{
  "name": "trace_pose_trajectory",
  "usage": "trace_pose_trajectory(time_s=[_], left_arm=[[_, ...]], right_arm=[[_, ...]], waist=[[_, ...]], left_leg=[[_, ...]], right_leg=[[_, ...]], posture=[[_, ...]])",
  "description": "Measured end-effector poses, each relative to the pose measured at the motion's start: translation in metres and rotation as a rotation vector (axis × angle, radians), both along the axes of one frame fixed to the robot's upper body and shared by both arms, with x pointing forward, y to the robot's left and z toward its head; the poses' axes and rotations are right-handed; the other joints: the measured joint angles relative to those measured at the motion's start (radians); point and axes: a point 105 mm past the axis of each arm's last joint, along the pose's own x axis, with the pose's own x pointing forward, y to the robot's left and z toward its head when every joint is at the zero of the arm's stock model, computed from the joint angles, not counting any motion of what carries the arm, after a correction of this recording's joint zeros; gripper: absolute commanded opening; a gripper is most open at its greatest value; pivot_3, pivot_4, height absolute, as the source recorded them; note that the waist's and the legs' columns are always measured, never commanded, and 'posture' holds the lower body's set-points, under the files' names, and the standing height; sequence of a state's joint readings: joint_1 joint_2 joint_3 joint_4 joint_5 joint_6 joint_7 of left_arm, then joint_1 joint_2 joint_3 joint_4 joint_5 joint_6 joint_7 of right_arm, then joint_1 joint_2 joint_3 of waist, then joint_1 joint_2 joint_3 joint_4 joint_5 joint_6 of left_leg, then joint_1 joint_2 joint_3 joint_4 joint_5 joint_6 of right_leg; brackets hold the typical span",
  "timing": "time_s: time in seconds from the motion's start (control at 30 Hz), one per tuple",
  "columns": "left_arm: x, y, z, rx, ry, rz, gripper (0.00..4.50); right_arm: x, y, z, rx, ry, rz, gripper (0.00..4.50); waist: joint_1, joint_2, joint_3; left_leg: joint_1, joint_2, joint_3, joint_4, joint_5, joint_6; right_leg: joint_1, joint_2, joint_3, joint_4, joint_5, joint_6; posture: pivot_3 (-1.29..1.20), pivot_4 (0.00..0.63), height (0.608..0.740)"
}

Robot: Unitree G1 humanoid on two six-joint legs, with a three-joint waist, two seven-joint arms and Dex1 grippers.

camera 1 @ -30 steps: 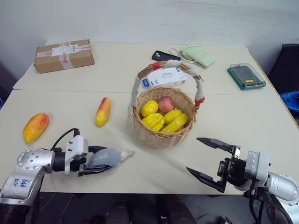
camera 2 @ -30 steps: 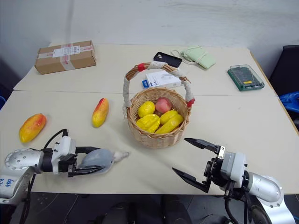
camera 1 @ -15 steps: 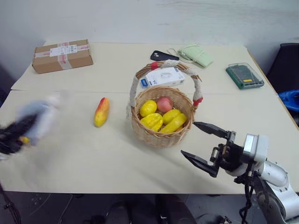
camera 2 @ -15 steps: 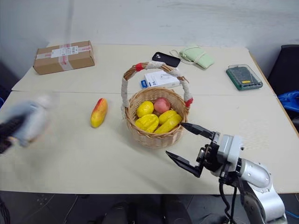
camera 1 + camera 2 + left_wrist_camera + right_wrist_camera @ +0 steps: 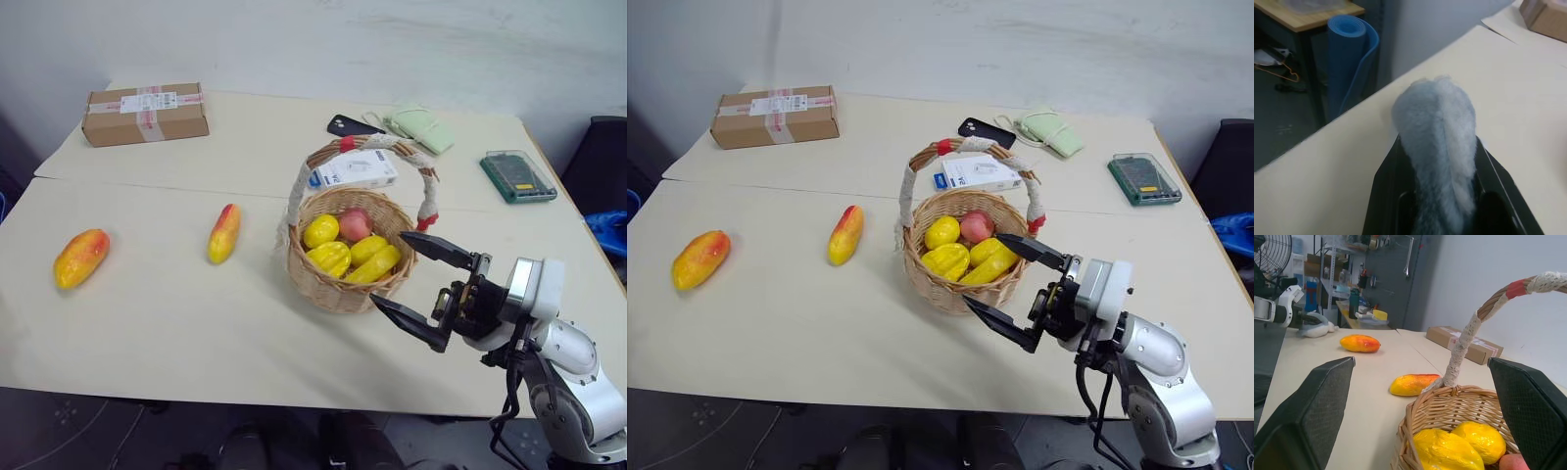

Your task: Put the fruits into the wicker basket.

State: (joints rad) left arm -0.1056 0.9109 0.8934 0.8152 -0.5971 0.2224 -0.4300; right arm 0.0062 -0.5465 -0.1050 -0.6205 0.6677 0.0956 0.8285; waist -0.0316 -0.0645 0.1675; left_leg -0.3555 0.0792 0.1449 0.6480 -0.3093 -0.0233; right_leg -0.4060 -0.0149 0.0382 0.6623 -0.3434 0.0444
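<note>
I see the table (image 5: 176, 323), two pale tops pushed together, and it carries the same items as a second ago. The biggest change is on my left side: the left arm, which lay along the near edge with the grey soft toy (image 5: 1442, 147) in its fingers, has swung out to the left end of the table. In the left wrist view the left gripper (image 5: 1442, 196) is clamped tight on that toy, near the table's edge, with a rolled blue mat (image 5: 1352, 63) and a wooden bench on the floor beyond. The right wrist view catches it far off beside the plump mango.

The right arm has risen a little and come in toward the basket (image 5: 345, 284). The right gripper (image 5: 419, 290) has its jaws spread wide and holds nothing; its upper finger now sits just at the basket's right rim.

The basket stands mid-table, roped handle upright, with yellow fruit and one red fruit inside. Neither mango is in it. The plump mango (image 5: 80, 258) lies near the left end; the slim mango (image 5: 224, 233) lies between it and the basket, apart from both.

Behind sit a cardboard box (image 5: 146, 112) at far left, a white carton (image 5: 355, 169) just behind the basket, a black phone (image 5: 353, 124), a pale green pouch (image 5: 421, 127) and a green case (image 5: 517, 175) at right. A plain pale wall backs the table.
</note>
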Motion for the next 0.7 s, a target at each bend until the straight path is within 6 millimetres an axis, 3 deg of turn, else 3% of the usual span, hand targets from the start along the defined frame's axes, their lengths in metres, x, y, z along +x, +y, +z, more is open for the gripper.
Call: trace_pose_trajectory(time_s=[0.3, 0.37, 0.5, 0.6, 0.7], left_arm=[[0.001, 0.005, 0.002, -0.007, -0.016, 0.012, 3.57], [-0.003, 0.009, 0.011, 0.005, -0.041, 0.020, 3.57], [-0.010, 0.016, 0.054, 0.084, -0.120, -0.027, 3.57], [-0.006, 0.005, 0.089, 0.202, -0.095, -0.183, 3.57], [0.014, -0.021, 0.104, 0.351, 0.090, -0.405, 4.43]], right_arm=[[0.002, -0.004, 0.000, -0.007, 0.008, -0.016, 4.50], [0.002, -0.004, -0.002, -0.007, 0.016, -0.010, 4.50], [0.001, -0.004, -0.003, 0.001, 0.031, 0.022, 4.50], [-0.001, -0.003, -0.003, 0.000, 0.034, 0.037, 4.50], [-0.001, -0.002, -0.003, -0.005, 0.041, 0.046, 4.50]], waist=[[-0.002, 0.001, -0.001], [-0.003, 0.000, -0.001], [-0.002, 0.001, -0.001], [-0.002, 0.003, 0.000], [0.004, 0.006, 0.002]], left_leg=[[0.000, 0.000, 0.001, -0.001, -0.001, 0.001], [0.000, 0.000, 0.001, -0.001, -0.001, 0.001], [0.000, 0.000, 0.001, -0.001, -0.001, 0.001], [0.000, 0.000, 0.001, -0.001, -0.001, 0.002], [0.000, -0.001, 0.002, -0.001, -0.001, 0.002]], right_leg=[[-0.001, -0.006, -0.009, 0.001, 0.000, 0.000], [-0.001, -0.006, -0.009, 0.001, 0.000, 0.000], [-0.001, -0.006, -0.009, 0.001, 0.000, -0.001], [-0.001, -0.008, -0.012, 0.001, -0.001, -0.001], [-0.001, -0.011, -0.018, 0.001, -0.001, -0.003]], posture=[[0.00, 0.150, 0.740], [0.00, 0.150, 0.740], [0.00, 0.150, 0.740], [0.00, 0.150, 0.740], [0.00, 0.150, 0.740]])
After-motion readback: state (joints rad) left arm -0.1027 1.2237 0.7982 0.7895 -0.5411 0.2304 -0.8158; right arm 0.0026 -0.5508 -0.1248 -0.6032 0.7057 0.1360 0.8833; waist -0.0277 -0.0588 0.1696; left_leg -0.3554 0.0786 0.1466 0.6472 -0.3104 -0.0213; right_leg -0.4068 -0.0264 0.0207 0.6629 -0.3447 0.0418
